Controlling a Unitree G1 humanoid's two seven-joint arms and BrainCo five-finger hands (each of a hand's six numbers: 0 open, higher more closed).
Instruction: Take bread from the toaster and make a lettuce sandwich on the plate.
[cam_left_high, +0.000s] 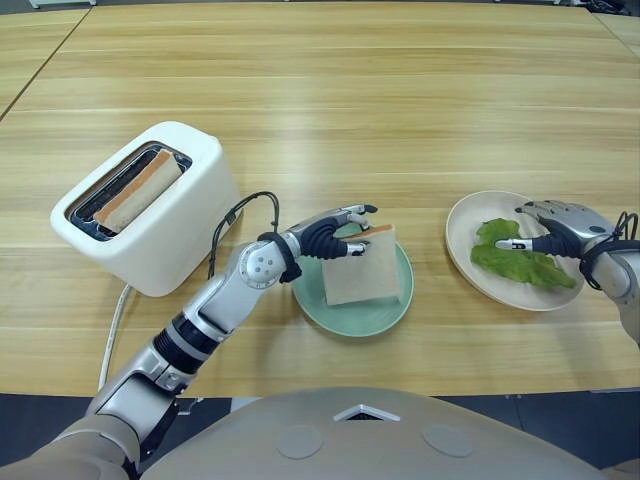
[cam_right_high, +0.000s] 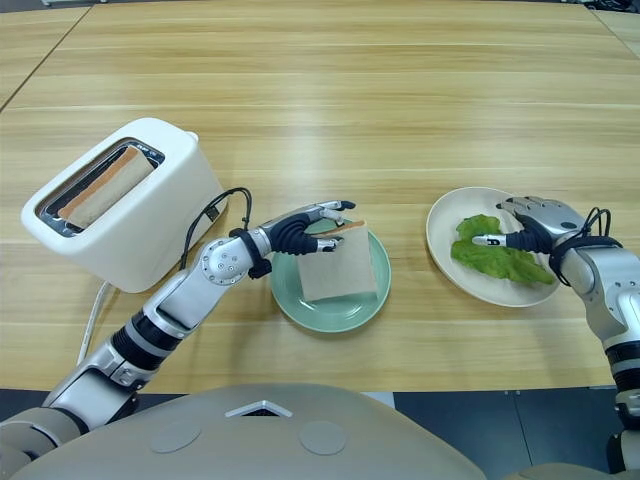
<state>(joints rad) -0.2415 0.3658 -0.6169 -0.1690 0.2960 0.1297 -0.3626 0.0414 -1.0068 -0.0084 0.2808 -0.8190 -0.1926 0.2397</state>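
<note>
A white toaster (cam_left_high: 165, 215) stands at the left with one bread slice (cam_left_high: 140, 188) in its slot. My left hand (cam_left_high: 335, 236) pinches the top edge of a second bread slice (cam_left_high: 362, 270), which leans tilted with its lower edge on the green plate (cam_left_high: 345, 318). To the right, green lettuce (cam_left_high: 520, 260) lies on a cream plate (cam_left_high: 462, 222). My right hand (cam_left_high: 555, 230) is over the lettuce's right side with fingers spread and its thumb just above the leaves, closed on nothing.
The toaster's white cord (cam_left_high: 112, 330) runs down toward the table's front edge. A black cable (cam_left_high: 245, 208) loops from my left wrist beside the toaster. Bare wooden table (cam_left_high: 350, 90) stretches behind the plates.
</note>
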